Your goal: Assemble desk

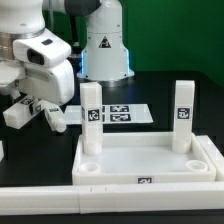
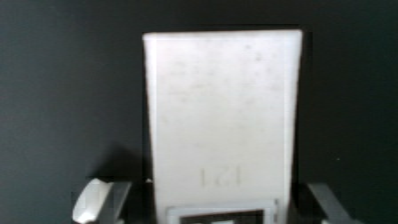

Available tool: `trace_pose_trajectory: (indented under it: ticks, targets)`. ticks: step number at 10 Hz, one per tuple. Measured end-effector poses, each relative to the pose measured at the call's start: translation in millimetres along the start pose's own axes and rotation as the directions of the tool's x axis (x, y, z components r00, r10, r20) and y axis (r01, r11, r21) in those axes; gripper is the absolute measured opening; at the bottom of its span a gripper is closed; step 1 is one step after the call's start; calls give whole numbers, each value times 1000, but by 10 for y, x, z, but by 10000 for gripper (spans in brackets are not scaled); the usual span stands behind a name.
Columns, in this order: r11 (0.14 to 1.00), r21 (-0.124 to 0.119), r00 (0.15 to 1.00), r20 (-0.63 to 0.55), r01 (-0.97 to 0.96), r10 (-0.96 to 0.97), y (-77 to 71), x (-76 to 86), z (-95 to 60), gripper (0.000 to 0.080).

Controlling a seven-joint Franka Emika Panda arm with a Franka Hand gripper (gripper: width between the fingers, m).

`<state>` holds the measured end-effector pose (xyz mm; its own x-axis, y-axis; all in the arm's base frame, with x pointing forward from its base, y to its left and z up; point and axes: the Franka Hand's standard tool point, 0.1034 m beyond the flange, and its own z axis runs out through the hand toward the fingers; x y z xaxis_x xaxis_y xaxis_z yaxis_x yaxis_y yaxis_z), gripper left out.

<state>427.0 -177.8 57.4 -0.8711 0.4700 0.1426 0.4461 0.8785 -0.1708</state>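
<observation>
In the wrist view a white block leg (image 2: 217,110) runs lengthwise between my fingers (image 2: 102,198), a black-and-white tag on its near end. My gripper (image 2: 214,203) is shut on this leg. In the exterior view the gripper (image 1: 42,108) sits low over the table at the exterior view's left, and the held leg is hard to make out there. The white desk panel (image 1: 140,155) lies in the foreground. Two legs stand upright in its far corners, one on the left (image 1: 92,122) and one on the right (image 1: 181,112).
The marker board (image 1: 122,113) lies flat behind the panel. The robot's white base (image 1: 105,45) stands at the back. A long white bar (image 1: 45,200) runs along the front edge from left to right in the exterior view. The tabletop is black.
</observation>
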Motion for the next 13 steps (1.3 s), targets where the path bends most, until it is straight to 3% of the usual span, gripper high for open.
trace_pose_trajectory:
  ticks: [3, 5, 6, 8, 12, 13]
  targets:
    - [981, 28, 982, -3, 191, -191, -90, -2, 30, 281]
    - [916, 38, 915, -85, 399, -395, -137, 20, 194, 281]
    - [880, 40, 876, -126, 473, -465, -94, 29, 297, 281]
    - [886, 44, 878, -170, 461, -448, -56, -6, 407, 281]
    - [899, 53, 891, -172, 435, -421, -191, -38, 466, 281]
    - [900, 53, 892, -172, 433, -419, -199, -38, 468, 379]
